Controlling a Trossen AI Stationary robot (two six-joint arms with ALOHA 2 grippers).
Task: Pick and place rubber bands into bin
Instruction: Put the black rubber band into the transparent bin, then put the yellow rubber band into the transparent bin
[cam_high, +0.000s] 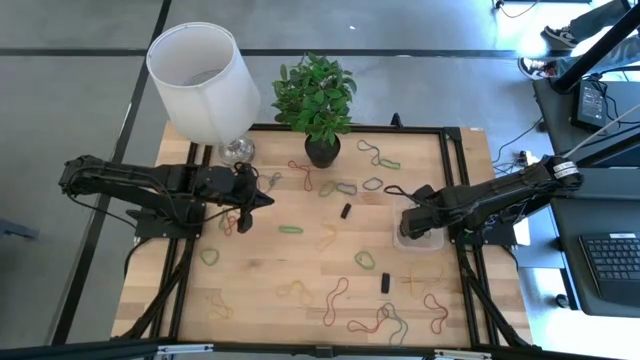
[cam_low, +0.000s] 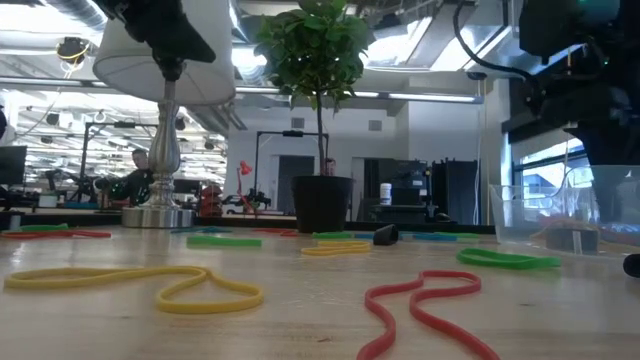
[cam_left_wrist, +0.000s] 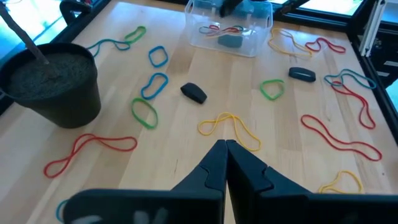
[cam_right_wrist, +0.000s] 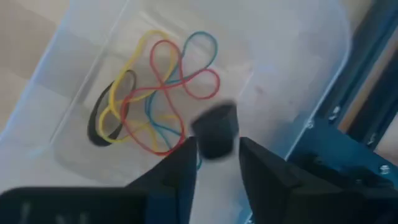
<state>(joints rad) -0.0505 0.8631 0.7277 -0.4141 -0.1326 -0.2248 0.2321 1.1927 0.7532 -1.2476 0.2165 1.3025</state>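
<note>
Many coloured rubber bands lie flat on the wooden table: a red one (cam_high: 335, 300), a green one (cam_high: 290, 229), a yellow one (cam_left_wrist: 230, 124). The clear bin (cam_high: 430, 243) stands at the table's right edge; several bands (cam_right_wrist: 161, 87) lie on its floor (cam_left_wrist: 229, 28). My right gripper (cam_right_wrist: 217, 165) hangs over the bin (cam_right_wrist: 298, 50), pointing down, fingers apart, with a blurred dark grey piece (cam_right_wrist: 214, 130) at their tips. My left gripper (cam_left_wrist: 225, 149) is shut and empty, hovering above the table's left half (cam_high: 268, 200). My right gripper's fingertips stand on either side of the dark grey piece (cam_right_wrist: 214, 134), over the bin's floor. I cannot tell whether they touch it. The fingers come from above, pointing down into the bin.
A black plant pot (cam_high: 322, 150) and a white-shaded lamp (cam_high: 203, 80) stand at the far edge. Small black blocks (cam_high: 346, 211) (cam_high: 385, 283) lie among the bands. A black frame rail (cam_high: 455, 180) runs around the table.
</note>
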